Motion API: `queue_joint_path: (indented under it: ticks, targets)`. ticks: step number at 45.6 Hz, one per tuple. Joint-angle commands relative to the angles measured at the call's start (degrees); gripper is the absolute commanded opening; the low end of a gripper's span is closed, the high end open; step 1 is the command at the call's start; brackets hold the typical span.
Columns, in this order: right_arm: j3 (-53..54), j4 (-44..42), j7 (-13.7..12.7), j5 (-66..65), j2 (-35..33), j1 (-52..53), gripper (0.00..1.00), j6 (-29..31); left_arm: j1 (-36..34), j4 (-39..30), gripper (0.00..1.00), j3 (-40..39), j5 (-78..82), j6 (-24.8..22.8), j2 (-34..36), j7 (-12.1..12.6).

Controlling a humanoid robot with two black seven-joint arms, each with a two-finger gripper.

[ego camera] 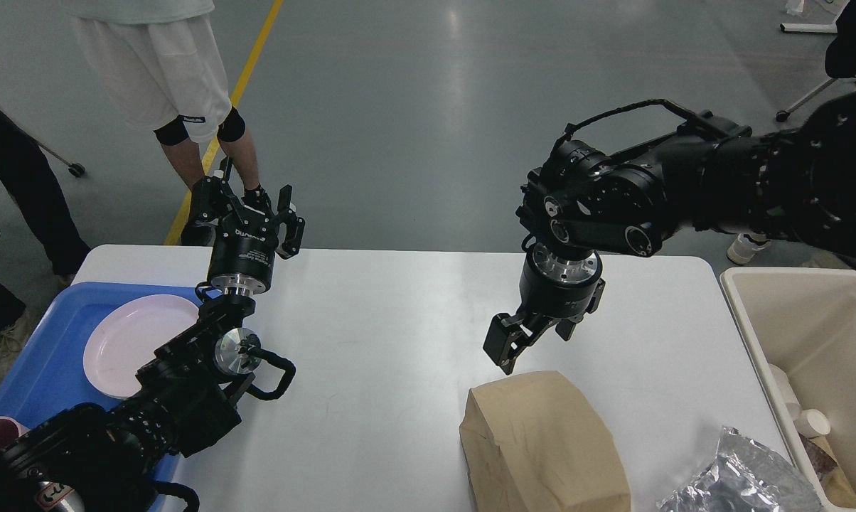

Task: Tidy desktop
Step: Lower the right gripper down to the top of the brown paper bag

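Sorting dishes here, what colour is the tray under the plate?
Blue. The tray shows best in the head view.

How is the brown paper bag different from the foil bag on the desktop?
The paper bag is matte tan and lies mostly in view; the foil bag is shiny, crumpled silver and cut off by the frame's lower edge. The paper bag sits under the right gripper; the foil bag lies nearer the beige bin. Both rest on the desktop.
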Motion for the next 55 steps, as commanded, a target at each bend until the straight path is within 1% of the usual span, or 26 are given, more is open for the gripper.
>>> queue_joint_path:
  ticks: [1, 11, 15, 22, 30, 42, 55]
  targets:
    - [3.4, 0.6, 0.0, 0.3, 0.4, -0.4, 1.0, 0.1, 0.0, 0.0, 0.97, 0.0, 0.0, 0.0, 0.0, 0.0]
    - [8.3, 0.5, -0.1, 0.5, 1.1, -1.7, 1.0, 0.1, 0.0, 0.0, 0.97, 0.0, 0.0, 0.0, 0.0, 0.0]
    - [9.1, -0.3, -0.1, 0.5, 2.1, -3.9, 1.0, -0.6, 0.0, 0.0, 0.97, 0.0, 0.0, 0.0, 0.0, 0.0]
    - [9.1, -2.9, -0.2, 0.5, 3.7, -8.0, 1.0, -1.8, 0.0, 0.0, 0.97, 0.0, 0.0, 0.0, 0.0, 0.0]
    - [8.6, -7.0, -0.1, 0.5, 3.7, -11.5, 1.0, -1.8, 0.0, 0.0, 0.97, 0.0, 0.0, 0.0, 0.0, 0.0]
    - [7.2, -7.1, -0.1, 0.5, 2.6, -13.2, 1.0, -2.0, 0.0, 0.0, 0.97, 0.0, 0.0, 0.0, 0.0, 0.0]
    - [8.0, -8.3, -0.2, 0.7, 2.0, -16.1, 1.0, -2.5, 0.0, 0.0, 0.97, 0.0, 0.0, 0.0, 0.0, 0.0]
